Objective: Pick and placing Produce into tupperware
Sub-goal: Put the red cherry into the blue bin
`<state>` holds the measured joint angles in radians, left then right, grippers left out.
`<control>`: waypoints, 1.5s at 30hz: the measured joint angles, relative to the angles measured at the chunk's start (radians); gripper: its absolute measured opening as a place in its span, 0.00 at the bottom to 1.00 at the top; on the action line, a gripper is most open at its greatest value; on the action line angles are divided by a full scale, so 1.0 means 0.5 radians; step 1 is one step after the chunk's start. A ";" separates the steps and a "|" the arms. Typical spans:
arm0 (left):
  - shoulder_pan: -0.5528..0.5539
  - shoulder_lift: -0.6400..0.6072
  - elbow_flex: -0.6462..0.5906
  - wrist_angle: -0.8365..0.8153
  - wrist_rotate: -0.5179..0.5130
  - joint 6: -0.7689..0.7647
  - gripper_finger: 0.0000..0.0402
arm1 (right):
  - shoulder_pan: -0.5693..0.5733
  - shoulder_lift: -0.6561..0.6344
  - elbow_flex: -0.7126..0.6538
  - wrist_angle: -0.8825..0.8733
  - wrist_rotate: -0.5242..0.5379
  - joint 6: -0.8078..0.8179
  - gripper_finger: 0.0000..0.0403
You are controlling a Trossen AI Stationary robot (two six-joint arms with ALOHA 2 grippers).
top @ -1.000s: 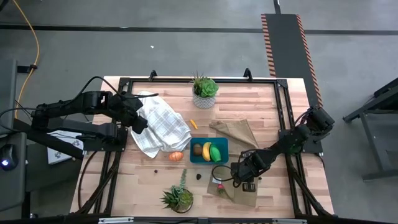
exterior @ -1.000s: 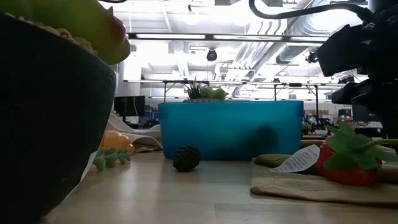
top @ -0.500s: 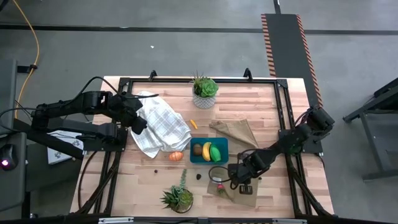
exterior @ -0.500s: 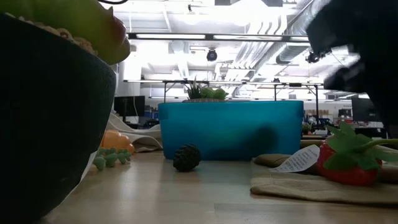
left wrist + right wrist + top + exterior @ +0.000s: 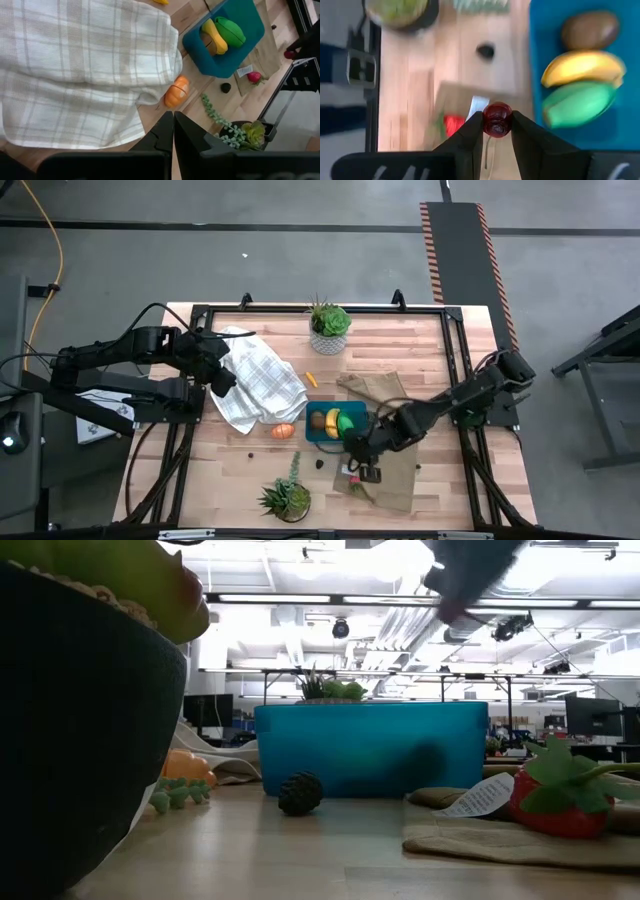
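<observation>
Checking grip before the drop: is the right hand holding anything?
Yes. The right hand is shut on a dark red round piece, pinched between its fingertips.

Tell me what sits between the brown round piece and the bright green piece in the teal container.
In the right wrist view, the yellow toy banana lies between the brown round piece and the bright green piece inside the teal-blue plastic container.

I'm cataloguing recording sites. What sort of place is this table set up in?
Probably a robotics lab or workshop in an industrial hall: bare concrete floor with hazard-striped matting, exposed ceiling ducts and strip lights, and workbenches with monitors beyond the wooden table.
</observation>
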<state>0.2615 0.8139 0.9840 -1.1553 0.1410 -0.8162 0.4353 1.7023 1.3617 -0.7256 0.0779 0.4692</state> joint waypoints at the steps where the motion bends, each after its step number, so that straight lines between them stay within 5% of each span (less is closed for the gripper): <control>1: 0.000 -0.001 0.000 0.000 -0.001 0.000 0.01 | -0.024 -0.001 0.025 0.003 0.007 0.001 0.18; 11: 0.000 0.000 0.000 0.003 0.052 0.054 0.01 | -0.245 -0.001 0.069 -0.043 0.045 0.122 0.18; 19: 0.000 0.000 0.000 0.113 0.289 0.630 0.01 | -0.402 -0.001 0.069 -0.206 -0.063 0.375 0.18; 30: 0.000 0.006 0.000 0.528 0.288 0.859 0.01 | -0.447 -0.001 0.069 -0.246 -0.047 0.529 0.18; 45: 0.000 0.139 0.001 0.526 0.271 1.096 0.01 | -0.590 0.196 0.159 -0.456 -0.041 0.613 0.18</control>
<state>0.2615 0.8831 0.9844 -0.8923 0.2764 -0.2683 0.1405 1.8005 1.4414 -0.9537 0.0573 0.7759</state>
